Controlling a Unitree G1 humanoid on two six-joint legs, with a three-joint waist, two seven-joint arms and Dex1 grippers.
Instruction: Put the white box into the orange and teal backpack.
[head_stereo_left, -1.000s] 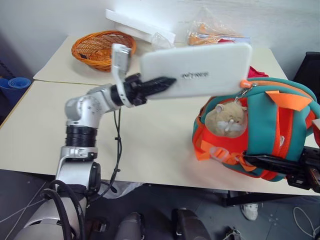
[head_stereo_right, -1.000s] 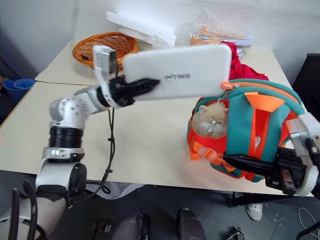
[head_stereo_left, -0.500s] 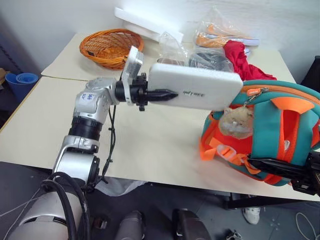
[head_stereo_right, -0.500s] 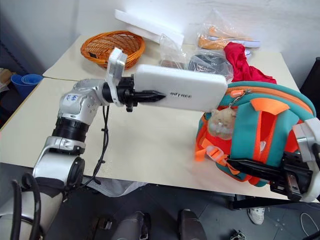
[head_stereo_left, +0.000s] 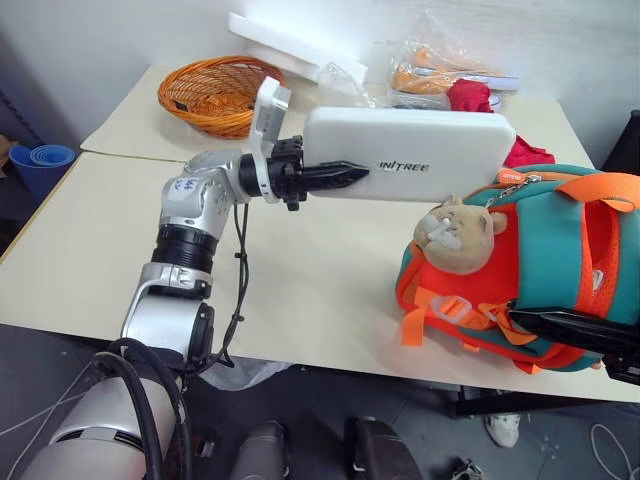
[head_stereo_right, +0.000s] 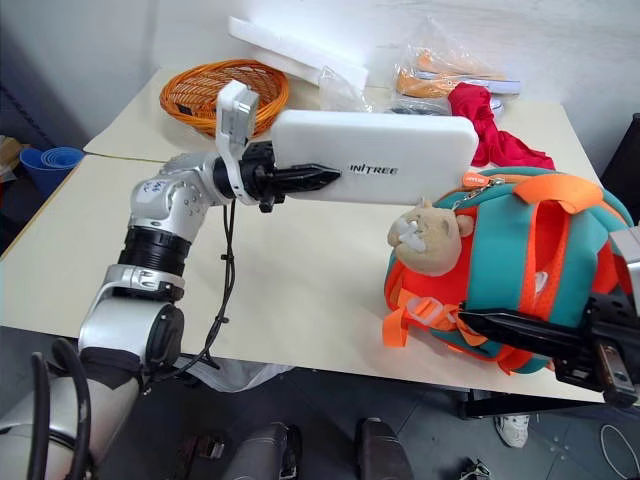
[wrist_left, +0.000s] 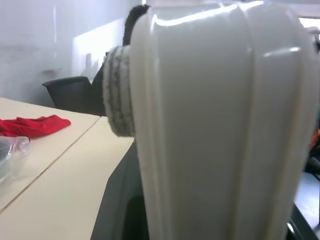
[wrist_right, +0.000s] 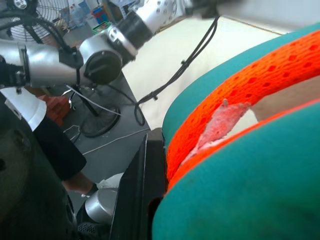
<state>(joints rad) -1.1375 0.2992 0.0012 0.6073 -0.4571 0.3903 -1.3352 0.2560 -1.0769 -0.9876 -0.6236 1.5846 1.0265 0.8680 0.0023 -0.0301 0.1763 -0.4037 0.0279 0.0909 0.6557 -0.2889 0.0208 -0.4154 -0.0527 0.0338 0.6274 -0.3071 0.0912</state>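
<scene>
So the left gripper (head_stereo_left: 335, 176) is clamped on the left end of the flat white rectangular box with dark lettering (head_stereo_left: 415, 155), holding it up off the pale tabletop (head_stereo_left: 300, 280) with the long axis running left to right, roughly level. The free right end of the box sits just above and a bit to the far side of the small orange and teal backpack (head_stereo_left: 540, 270), close to the tan plush toy (head_stereo_left: 455, 232) hanging on its front and the zipper pull at its top.

The right gripper (head_stereo_right: 530, 335) is down at the near right side of the bag, black fingers pinched shut on the backpack's orange and teal edge fabric, looks like it's holding the bag steady or keeping the opening up.

What the next move hinges on, I'd say: the bag lies to the right of and below the box's free end, so the box has to travel right and tip its leading end down into the opening. I can't really tell how wide the zipper mouth is from here. The long box going in end-first seems the only way; the plush and straps could snag it.

Orange wicker basket (head_stereo_left: 215, 95) at the far left is well clear.
</scene>
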